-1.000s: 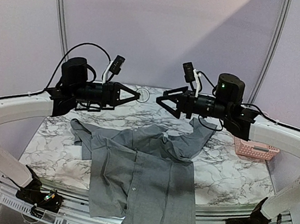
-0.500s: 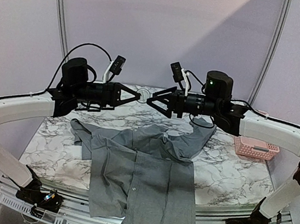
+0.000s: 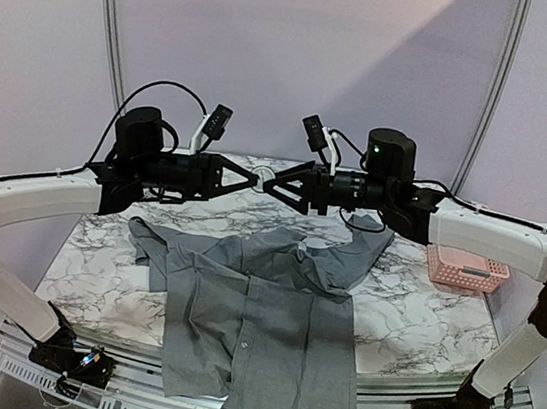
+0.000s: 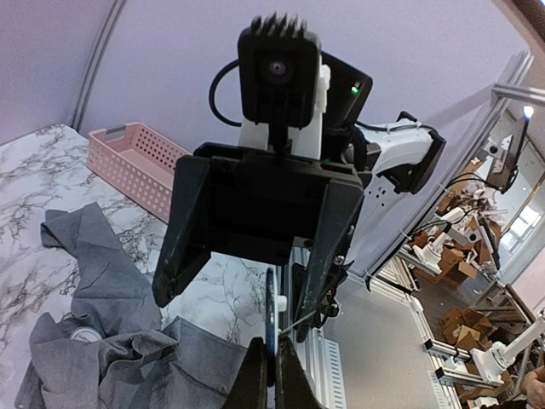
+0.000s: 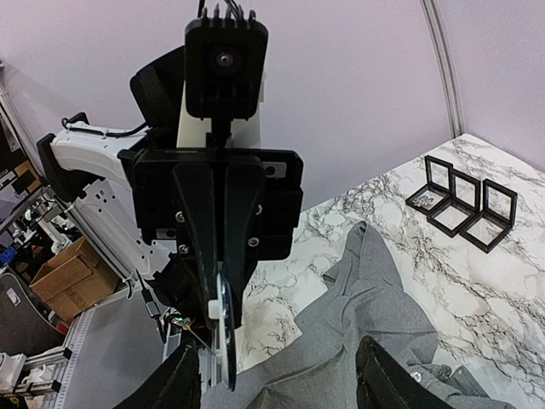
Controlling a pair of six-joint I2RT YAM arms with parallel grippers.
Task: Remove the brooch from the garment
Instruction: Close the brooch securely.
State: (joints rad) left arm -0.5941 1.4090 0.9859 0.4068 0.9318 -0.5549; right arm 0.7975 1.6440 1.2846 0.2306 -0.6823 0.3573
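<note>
The brooch (image 4: 272, 317), a thin dark disc seen edge-on with a white clasp and a wire pin, is held in the air above the table. My left gripper (image 4: 272, 375) is shut on its edge. My right gripper (image 5: 277, 382) faces the left one tip to tip (image 3: 268, 184), open, with its fingers (image 4: 183, 234) standing either side of the brooch (image 5: 226, 334) without touching it. The garment (image 3: 259, 314), a grey buttoned shirt, lies spread on the marble table below, its hem hanging over the near edge.
A pink basket (image 3: 466, 272) sits at the table's right edge. Three small black frame boxes (image 5: 464, 204) stand on the marble at the back. The shirt's collar and sleeve are rumpled beneath the grippers (image 5: 375, 298).
My right arm has swung left until its fingertips meet the left gripper's, and its fingers have narrowed somewhat. The left gripper has held still with the brooch.
</note>
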